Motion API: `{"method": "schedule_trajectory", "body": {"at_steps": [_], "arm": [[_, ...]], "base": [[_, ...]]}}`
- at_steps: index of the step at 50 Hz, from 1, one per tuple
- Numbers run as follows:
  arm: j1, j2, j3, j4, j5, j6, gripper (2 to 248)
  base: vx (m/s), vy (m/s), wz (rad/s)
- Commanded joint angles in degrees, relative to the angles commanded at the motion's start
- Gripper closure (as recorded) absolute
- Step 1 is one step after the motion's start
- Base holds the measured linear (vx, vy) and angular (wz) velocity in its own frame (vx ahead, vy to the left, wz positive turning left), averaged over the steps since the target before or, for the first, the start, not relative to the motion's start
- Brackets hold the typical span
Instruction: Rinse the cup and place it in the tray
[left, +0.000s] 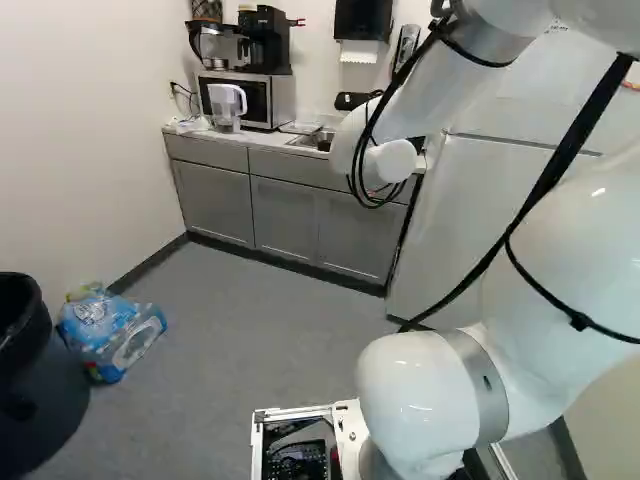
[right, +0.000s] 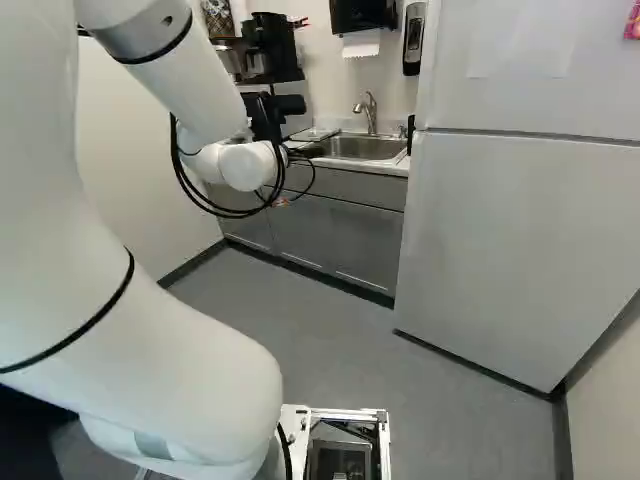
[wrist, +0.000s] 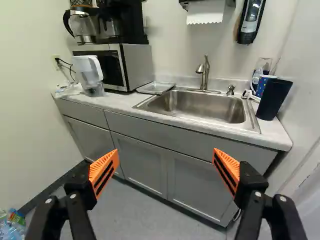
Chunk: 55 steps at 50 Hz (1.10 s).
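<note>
My gripper (right: 275, 112) shows partly beyond the arm in the right base view. In the wrist view the gripper (wrist: 166, 159) has its orange pads wide apart, with nothing held and the cabinet fronts beyond. A dark, tapered cup (wrist: 274, 99) stands upright on the counter past the sink's end by the refrigerator; a blue patterned cup (wrist: 264, 84) is just behind it. At the sink's opposite end, beside the microwave, lies a shallow tray (wrist: 156, 87). The sink (wrist: 200, 106) has a metal faucet (wrist: 204, 72) behind its basin.
A microwave (left: 245, 98) with coffee makers on top and a white pitcher (left: 227, 105) occupy the counter's far end. The refrigerator (right: 500, 240) rises beside the counter. Wrapped bottles (left: 110, 330) and a dark bin (left: 35, 380) stand on the floor. A paper towel dispenser (right: 362, 20) hangs above.
</note>
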Motion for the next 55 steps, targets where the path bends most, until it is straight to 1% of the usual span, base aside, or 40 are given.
{"method": "schedule_trajectory", "body": {"at_steps": [37,55], "arm": [[0.0,2.3,-2.5,0.0,-5.5,0.0,3],[0.0,3.7,-3.4,0.0,-7.4,0.0,3]], "base": [[0.0,0.0,0.0],[0.0,0.0,0.0]]}}
